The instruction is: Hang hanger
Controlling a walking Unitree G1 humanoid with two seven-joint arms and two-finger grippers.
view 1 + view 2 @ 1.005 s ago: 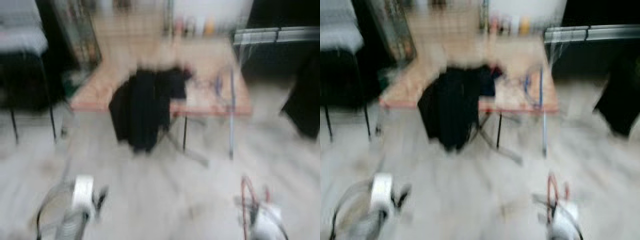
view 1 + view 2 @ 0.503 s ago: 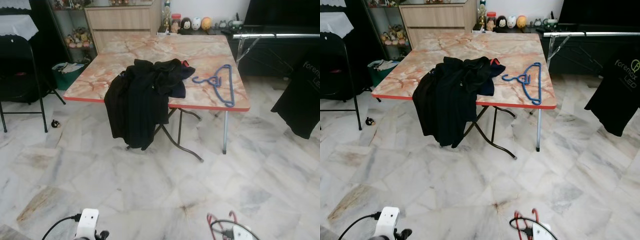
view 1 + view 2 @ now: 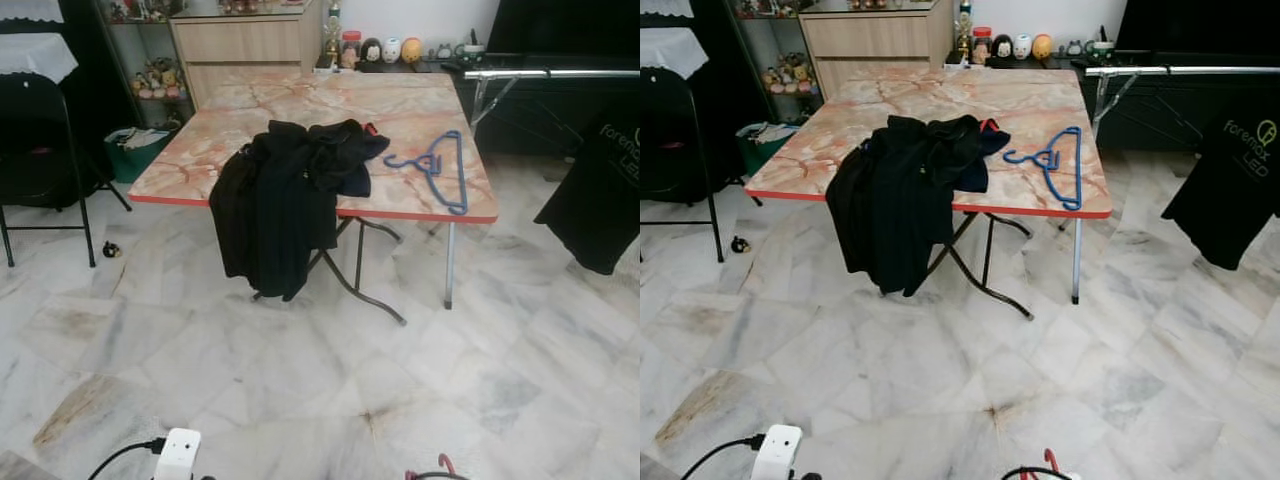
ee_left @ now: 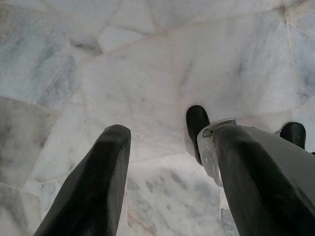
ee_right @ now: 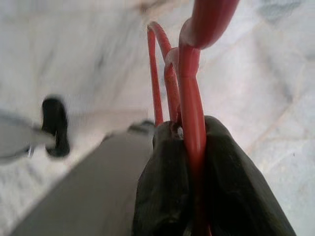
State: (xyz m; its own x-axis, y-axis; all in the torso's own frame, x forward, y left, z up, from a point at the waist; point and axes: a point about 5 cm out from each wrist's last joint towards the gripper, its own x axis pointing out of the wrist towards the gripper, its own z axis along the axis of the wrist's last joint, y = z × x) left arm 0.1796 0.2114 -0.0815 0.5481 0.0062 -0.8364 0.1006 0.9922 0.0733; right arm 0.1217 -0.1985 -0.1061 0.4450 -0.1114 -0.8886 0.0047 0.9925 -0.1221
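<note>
A humanoid robot stands on a marble floor point(image 3: 300, 390) facing a folding table point(image 3: 300, 100), its right claw point(image 5: 189, 162) clamped tight on the wire of a red hanger point(image 5: 189, 88), whose loops rise out from between the two black fingers as seen from the right wrist. The arm hangs low at the robot's right side, a sliver of red wire just showing at the bottom edge of the head view. The left claw point(image 4: 167, 162) hangs idle over the floor with its fingers spread wide and nothing between them. The place to hang the red hanger appears to be the silver clothes rail point(image 3: 1180, 71) beyond the table's far right corner, ahead and to the robot's right, so the right arm is the nearer one; the rail runs roughly crosswise to the robot's line of sight, well apart from the claw. A black T-shirt point(image 3: 1225, 190) already hangs at the right, near the rail. Between robot and rail stands the table, carrying a black garment point(image 3: 285, 200) draped over its near edge and a blue hanger point(image 3: 435, 165) lying flat near its right side. A black chair point(image 3: 40, 150) stands at the left. The likely path skirts the table's right corner, where the table leg point(image 3: 450, 265) and the hanging shirt narrow the way.
</note>
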